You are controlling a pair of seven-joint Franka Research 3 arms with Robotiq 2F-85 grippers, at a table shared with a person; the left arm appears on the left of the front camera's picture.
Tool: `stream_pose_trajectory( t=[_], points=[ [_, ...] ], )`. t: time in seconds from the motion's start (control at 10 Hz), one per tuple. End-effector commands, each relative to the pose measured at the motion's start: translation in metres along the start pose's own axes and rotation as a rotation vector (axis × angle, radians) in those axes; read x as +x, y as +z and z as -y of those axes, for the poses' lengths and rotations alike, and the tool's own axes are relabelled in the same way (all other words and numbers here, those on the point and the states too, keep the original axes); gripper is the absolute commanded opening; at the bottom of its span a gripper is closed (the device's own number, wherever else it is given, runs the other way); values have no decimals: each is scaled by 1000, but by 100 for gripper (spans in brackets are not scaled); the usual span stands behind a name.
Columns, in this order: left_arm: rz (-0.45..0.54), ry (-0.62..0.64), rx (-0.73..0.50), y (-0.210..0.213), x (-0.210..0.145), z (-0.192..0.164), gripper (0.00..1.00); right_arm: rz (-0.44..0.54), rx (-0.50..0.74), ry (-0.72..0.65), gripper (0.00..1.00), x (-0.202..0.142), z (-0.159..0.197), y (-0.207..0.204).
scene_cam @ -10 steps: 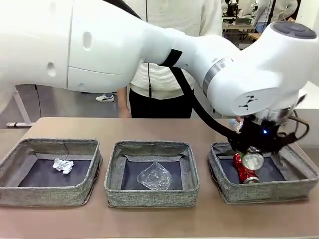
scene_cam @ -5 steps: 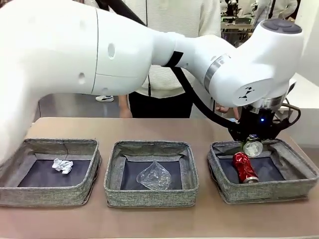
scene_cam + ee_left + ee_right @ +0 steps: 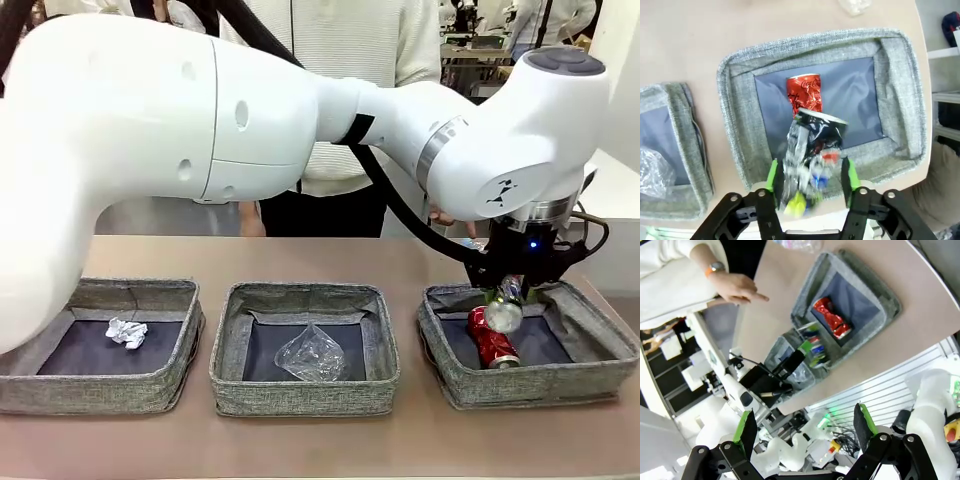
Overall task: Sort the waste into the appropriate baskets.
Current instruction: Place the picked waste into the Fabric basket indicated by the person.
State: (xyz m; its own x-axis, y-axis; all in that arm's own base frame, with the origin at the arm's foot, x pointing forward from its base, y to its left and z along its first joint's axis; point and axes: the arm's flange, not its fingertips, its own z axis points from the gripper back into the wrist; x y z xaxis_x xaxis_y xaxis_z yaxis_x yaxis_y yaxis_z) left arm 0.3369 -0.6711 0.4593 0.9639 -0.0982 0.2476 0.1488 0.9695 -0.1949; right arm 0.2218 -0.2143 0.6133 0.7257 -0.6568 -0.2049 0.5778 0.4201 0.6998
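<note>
My left gripper (image 3: 510, 288) (image 3: 810, 175) hangs over the right basket (image 3: 540, 386) (image 3: 740, 130), open. The dented dark-blue can (image 3: 504, 314) (image 3: 812, 150) is blurred between its green pads, with a gap at one side, just above the dented red can (image 3: 492, 340) (image 3: 805, 92) on the basket's floor. The white paper wad (image 3: 127, 332) lies in the left basket (image 3: 100, 395). In the middle basket (image 3: 300, 396) is the clear plastic piece (image 3: 310, 352). High over the table, my right gripper (image 3: 805, 425) is open and holds nothing.
A person stands at the far side, one hand (image 3: 737, 290) pointing over the table. A small clear item (image 3: 854, 5) lies on the table beyond the right basket. My big left arm (image 3: 250, 110) spans the scene above the baskets.
The left gripper's jaws have widened and the dark-blue can has sunk lower toward the red can. The arm shifted slightly sideways over the right basket.
</note>
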Motion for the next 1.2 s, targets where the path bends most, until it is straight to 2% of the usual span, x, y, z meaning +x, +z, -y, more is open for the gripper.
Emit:
stream_pose_trajectory(
  t=[0.0, 0.4, 0.5, 0.6, 0.7, 0.8, 1.0, 1.1],
  points=[
    [-2, 11, -11, 7, 6, 7, 100, -1, -3, 27, 100, 0, 3, 2],
    [-11, 5, -35, 21, 5, -8, 100, -1, -3, 27, 100, 0, 3, 2],
    [-69, -35, -56, 29, 4, -17, 100, -1, -3, 27, 100, 0, 3, 2],
    [-216, -78, -66, 38, 6, -35, 100, -1, -3, 27, 100, 0, 3, 2],
    [-254, -134, -93, 53, 13, -65, 100, 0, 0, 0, 100, 0, 0, 0],
    [-277, -187, -150, 76, 23, -112, 100, -44, -21, -10, 100, 10, -8, -9],
    [-290, -193, -183, 108, 39, -204, 100, -158, -64, 24, 100, 28, -33, -32],
    [-339, -145, -257, 124, 44, -261, 100, -226, -106, 44, 100, 37, -50, -48]
  ],
)
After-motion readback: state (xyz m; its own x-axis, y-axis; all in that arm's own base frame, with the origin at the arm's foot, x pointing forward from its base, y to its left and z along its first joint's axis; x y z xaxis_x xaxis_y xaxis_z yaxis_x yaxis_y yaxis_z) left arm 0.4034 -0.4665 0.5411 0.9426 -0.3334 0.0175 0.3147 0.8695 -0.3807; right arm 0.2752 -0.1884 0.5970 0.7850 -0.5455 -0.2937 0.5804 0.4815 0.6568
